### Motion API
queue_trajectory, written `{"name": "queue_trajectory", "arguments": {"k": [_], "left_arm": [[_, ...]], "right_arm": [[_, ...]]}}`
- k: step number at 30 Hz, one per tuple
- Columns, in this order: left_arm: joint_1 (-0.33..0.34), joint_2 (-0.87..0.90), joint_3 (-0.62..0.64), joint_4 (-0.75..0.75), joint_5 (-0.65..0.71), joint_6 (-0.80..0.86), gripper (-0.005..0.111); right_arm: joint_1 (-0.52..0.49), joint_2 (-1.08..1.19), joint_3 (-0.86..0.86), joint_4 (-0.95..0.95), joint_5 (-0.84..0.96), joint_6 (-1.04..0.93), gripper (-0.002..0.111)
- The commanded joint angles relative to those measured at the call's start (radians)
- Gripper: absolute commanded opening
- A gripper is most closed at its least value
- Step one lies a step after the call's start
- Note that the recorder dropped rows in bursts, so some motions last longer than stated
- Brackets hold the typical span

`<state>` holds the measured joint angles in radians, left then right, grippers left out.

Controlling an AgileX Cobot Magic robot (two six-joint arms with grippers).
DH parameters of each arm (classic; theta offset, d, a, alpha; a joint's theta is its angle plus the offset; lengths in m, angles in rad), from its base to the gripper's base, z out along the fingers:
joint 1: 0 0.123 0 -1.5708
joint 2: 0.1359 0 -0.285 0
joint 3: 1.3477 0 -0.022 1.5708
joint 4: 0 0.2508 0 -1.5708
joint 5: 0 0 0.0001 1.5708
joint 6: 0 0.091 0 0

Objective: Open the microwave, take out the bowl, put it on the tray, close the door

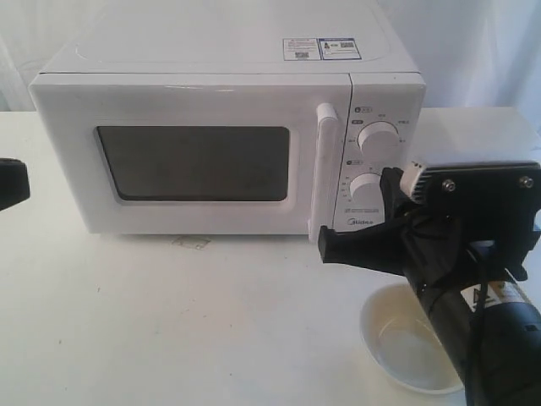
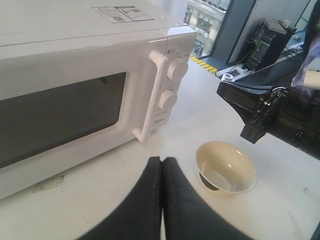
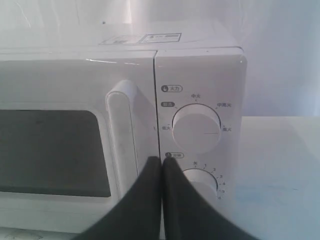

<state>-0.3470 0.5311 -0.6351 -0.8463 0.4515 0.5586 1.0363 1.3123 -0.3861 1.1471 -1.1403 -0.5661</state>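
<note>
Nearest to me is the bowl (image 1: 406,342). It stands upright on the white table (image 1: 169,321), in front of the microwave's right part and partly under my right arm. I see no tray in any view, so I judge that the bowl is out but not at its proper place.

My right claw (image 1: 328,247) has its two fingers pressed together and pinches nothing. Its tip is out in front of the lower knob, short of the microwave; it does not touch the handle. My left claw (image 2: 162,160) is also pressed together and empty, high over the table and well apart from the door (image 1: 68,152), which is shut.

The danger comes from the closed fingers. They can only push or hook the handle, not grasp it, so they may slip off toward the lower knob (image 1: 365,188) and turn it. A hard push could slide the microwave (image 1: 228,42) back. If my right arm sinks, it may strike the bowl's rim and tip it.

Farthest are the stickers (image 1: 321,48) on the top.
</note>
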Motion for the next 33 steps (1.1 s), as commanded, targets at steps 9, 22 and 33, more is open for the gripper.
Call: {"name": "queue_trajectory", "arguments": {"k": [9,22,33], "left_arm": [[-0.003,-0.008,0.008,-0.012,0.013,-0.005,0.0],[0.293,-0.347,0.056,0.255,0.089,-0.072,0.0],[0.347,-0.411,0.231,0.561,0.038,-0.526,0.0]], "right_arm": [[0.002,-0.008,0.006,0.008,-0.002,-0.006,0.0],[0.002,-0.008,0.006,0.008,-0.004,-0.006,0.0],[0.002,-0.008,0.006,0.008,-0.004,-0.006,0.0]]}}
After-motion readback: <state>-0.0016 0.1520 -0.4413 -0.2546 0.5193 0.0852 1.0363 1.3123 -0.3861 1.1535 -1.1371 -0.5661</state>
